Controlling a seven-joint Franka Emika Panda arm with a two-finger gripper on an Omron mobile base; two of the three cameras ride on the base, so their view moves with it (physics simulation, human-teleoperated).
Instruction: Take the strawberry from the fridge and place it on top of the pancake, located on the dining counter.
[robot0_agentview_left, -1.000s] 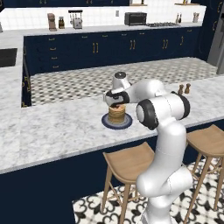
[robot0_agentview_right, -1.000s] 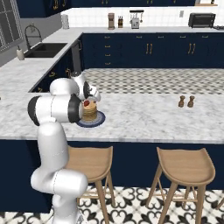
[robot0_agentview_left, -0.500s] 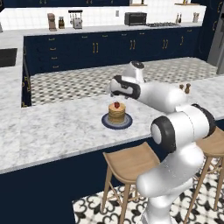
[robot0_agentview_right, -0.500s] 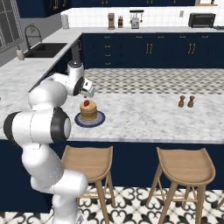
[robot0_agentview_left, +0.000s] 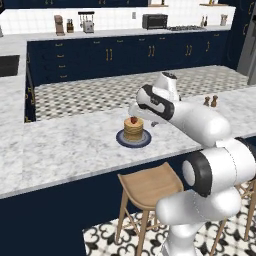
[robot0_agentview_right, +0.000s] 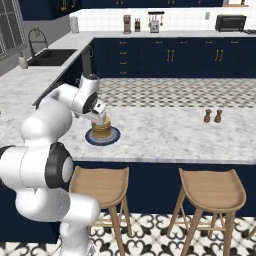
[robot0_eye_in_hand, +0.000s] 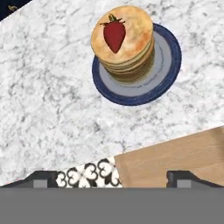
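Strawberry: the red strawberry (robot0_eye_in_hand: 114, 36) lies on top of the pancake (robot0_eye_in_hand: 124, 43), in the upper middle of the hand view. It shows as a tiny red dot (robot0_agentview_left: 133, 120) on the stack in the left base view.
Pancake: a short golden stack (robot0_agentview_left: 133, 129) on a round dark blue plate (robot0_eye_in_hand: 168, 65). In the right base view the stack (robot0_agentview_right: 101, 127) sits left of the middle.
Tabletop: the plate stands on the white-grey marble tabletop (robot0_agentview_left: 65, 145). The marble has thin grey veins. It runs across the middle of both base views.
Pincer: the pincer (robot0_eye_in_hand: 112, 177) is wide open and holds nothing. Its two dark tips stand far apart at the bottom of the hand view, well apart from the strawberry.
Arm: the white arm (robot0_agentview_left: 200, 125) reaches from the lower right of the left base view toward the stack.
Stools: a wooden stool (robot0_agentview_left: 147, 186) stands under the edge of the tabletop. Two more stools (robot0_agentview_right: 207, 186) show low in the right base view.
Shakers: two small brown shakers (robot0_agentview_right: 213, 116) stand on the marble, right of the plate and well apart from it.
Floor: black and white patterned tiles (robot0_agentview_right: 150, 237).
Room: navy cabinets (robot0_agentview_left: 125, 55) with gold handles line the far wall. A sink (robot0_agentview_right: 50, 56) is in the upper left of the right base view.
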